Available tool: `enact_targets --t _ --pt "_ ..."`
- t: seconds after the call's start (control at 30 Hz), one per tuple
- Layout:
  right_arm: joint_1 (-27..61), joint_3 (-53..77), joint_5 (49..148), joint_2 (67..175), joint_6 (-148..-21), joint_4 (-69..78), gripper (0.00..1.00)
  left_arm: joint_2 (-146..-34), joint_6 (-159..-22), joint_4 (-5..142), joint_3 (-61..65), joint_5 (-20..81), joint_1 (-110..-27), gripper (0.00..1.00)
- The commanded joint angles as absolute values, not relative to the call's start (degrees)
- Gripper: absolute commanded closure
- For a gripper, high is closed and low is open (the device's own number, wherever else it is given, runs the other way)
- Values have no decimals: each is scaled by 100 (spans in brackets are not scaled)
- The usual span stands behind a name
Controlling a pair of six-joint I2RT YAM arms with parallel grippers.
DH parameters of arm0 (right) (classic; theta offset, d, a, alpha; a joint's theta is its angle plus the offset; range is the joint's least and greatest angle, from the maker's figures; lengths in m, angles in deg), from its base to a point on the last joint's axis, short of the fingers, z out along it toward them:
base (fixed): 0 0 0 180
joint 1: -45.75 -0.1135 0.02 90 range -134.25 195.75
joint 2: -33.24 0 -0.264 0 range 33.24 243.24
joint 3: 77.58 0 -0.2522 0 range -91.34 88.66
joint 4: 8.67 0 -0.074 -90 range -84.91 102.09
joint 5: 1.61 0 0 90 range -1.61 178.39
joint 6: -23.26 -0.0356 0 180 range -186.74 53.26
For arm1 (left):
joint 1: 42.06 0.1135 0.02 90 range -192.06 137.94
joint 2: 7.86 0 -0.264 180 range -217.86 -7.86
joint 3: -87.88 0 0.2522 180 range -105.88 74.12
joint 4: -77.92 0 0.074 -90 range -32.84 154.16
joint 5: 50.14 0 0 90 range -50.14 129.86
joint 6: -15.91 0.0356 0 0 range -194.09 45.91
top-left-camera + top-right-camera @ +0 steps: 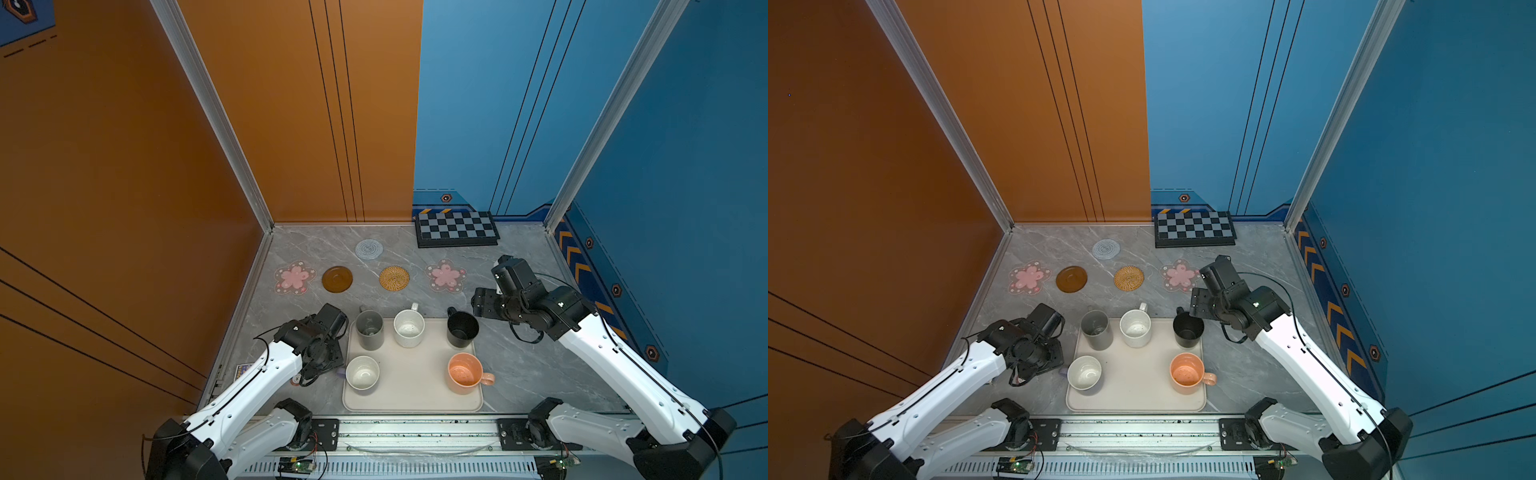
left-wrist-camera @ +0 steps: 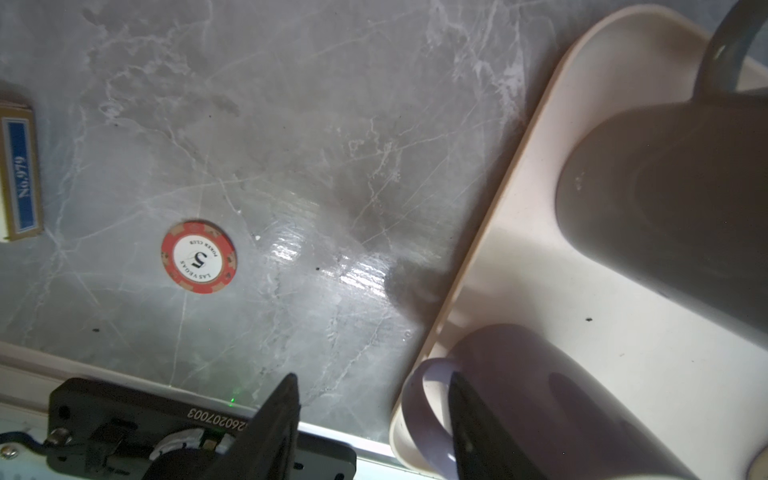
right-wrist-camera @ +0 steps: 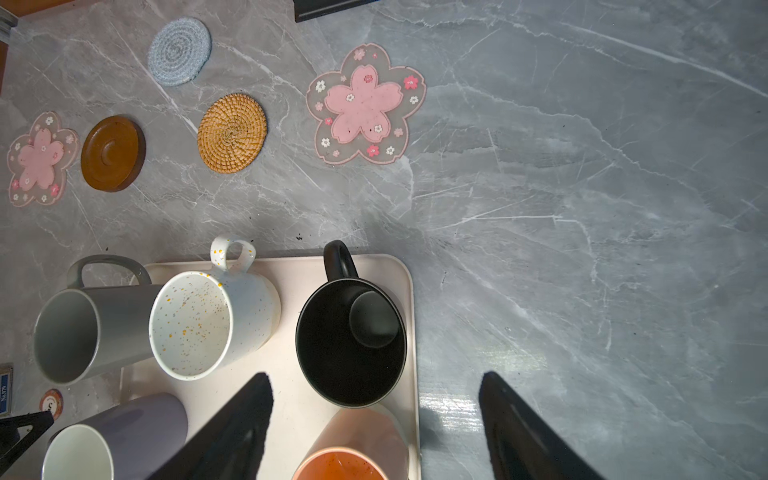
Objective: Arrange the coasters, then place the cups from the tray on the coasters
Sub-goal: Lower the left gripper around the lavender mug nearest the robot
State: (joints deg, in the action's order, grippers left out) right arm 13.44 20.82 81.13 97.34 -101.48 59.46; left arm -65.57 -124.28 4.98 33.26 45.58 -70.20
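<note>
Five coasters lie behind the tray: a pink flower (image 1: pixel 294 277), a brown disc (image 1: pixel 337 279), a grey-blue knitted round (image 1: pixel 369 249), a rattan round (image 1: pixel 394 278) and another pink flower (image 1: pixel 446 276). On the cream tray (image 1: pixel 415 374) stand the grey cup (image 1: pixel 369 329), speckled white cup (image 1: pixel 409 328), black cup (image 1: pixel 462 329), peach cup (image 1: pixel 465 373) and lavender cup (image 1: pixel 362 372). My left gripper (image 2: pixel 374 376) is open at the lavender cup's handle (image 2: pixel 419 407). One finger is above the loop, the other out over the table. My right gripper (image 3: pixel 376 376) hangs open above the black cup (image 3: pixel 351 345).
A black-and-grey chequered board (image 1: pixel 457 228) lies at the back right against the wall. A red-and-white poker chip (image 2: pixel 198 257) and a small blue-labelled box (image 2: pixel 18 178) lie on the marble left of the tray. Walls close three sides; a metal rail (image 1: pixel 415 432) runs along the front.
</note>
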Motion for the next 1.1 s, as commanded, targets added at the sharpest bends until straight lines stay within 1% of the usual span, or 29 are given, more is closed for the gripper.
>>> enact_targets --t 0.0,0.23,0.43,0.67,0.97,1.07 --pt "1308 2204 8147 9610 -10229 5898 19 -6727 -12579 634 3504 4434 -7206 42" --pt "1306 2367 8124 9477 -10293 5836 19 -6579 -12733 632 3711 4352 -7544 43" --pt "1262 2513 8215 9439 -10378 5765 19 -6552 -12926 624 3907 4132 -8064 44" --pt "1237 2674 8152 9268 -10474 5733 19 -6558 -13460 667 3912 4257 -8956 44" --pt "1218 2716 8138 9215 -10524 5700 19 -6862 -13838 1109 3817 4469 -9437 45" --pt "1211 2731 8119 9179 -10536 5700 19 -6995 -13965 1333 3826 4529 -9585 48"
